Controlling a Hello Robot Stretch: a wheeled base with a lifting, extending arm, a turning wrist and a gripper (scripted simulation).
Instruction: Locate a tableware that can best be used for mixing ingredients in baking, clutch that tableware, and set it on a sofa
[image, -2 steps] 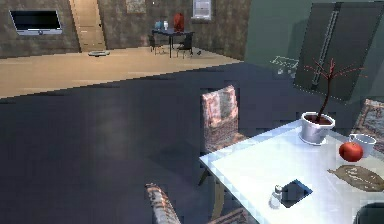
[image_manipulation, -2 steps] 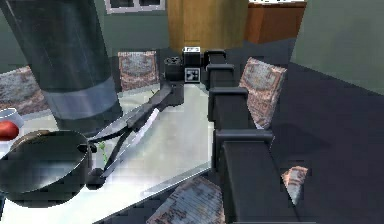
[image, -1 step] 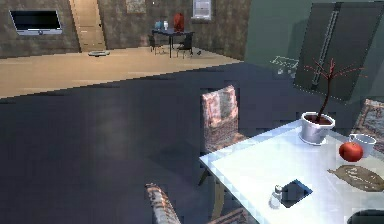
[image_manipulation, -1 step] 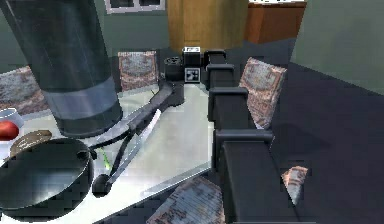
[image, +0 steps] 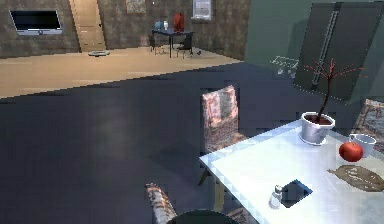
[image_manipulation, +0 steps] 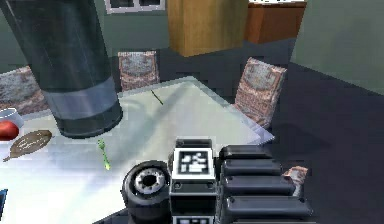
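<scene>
One small white mug, not the mixing tableware, on white rectangular tabletop (image: 255, 160) at forward view's right edge, just behind round red apple (image: 351, 151), near white pot of bare red twigs (image: 318, 127). Judged late in locating step. Next: drive closer, put green spoon-like utensil squarely within reach. Dark gripper (image_manipulation: 148, 188) low in arm side view; cannot tell whether holding anything.

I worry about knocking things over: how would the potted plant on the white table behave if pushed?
The potted plant would probably tip rather than slide: thin branches rise tall above a small white pot. The pot looks ceramic, so likely fairly heavy and breakable. The red apple beside it might get bumped and roll.
</scene>
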